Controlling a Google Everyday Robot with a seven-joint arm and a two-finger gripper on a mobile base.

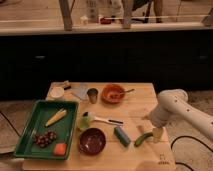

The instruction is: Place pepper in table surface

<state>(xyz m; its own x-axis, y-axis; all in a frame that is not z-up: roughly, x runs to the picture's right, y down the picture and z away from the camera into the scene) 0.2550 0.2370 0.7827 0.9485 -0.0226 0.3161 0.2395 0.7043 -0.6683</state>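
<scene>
1. Lying on the counter (135, 102) near its front right corner, the pepper (143, 139) is a slim green pod resting flat on the pale planks, not lifted.
2. The end effector (157, 134) sits just beside the pepper's right end, low over the wood. Whether it grips or has let go I cannot tell; contact with the pod is also unclear.
3. The white arm (176, 107) reaches in from the right edge, which explains why the pepper sits on that side: it is the nearest bare stretch of wood within reach.
4. The pepper's long axis runs diagonally, its lower end pointing toward the front left and its upper end toward the back right, up to the end effector.
5. A teal block (121, 136) lies just left of the pepper, tilted the opposite way, so the two form a loose V without clearly touching.
6. The dark red bowl (92, 141) stands further left, and a green-headed brush (98, 119) lies behind it.
7. The green tray (25, 127) at the left holds a corn cob (56, 117), grapes (44, 139) and an orange fruit (60, 149), well apart from the pepper.
8. An orange bowl (113, 93) with a spoon and a metal cup (93, 95) sit toward the back.
9. Judging by this layout, the pepper seems already set on bare wood, so the placing looks close to done.
</scene>
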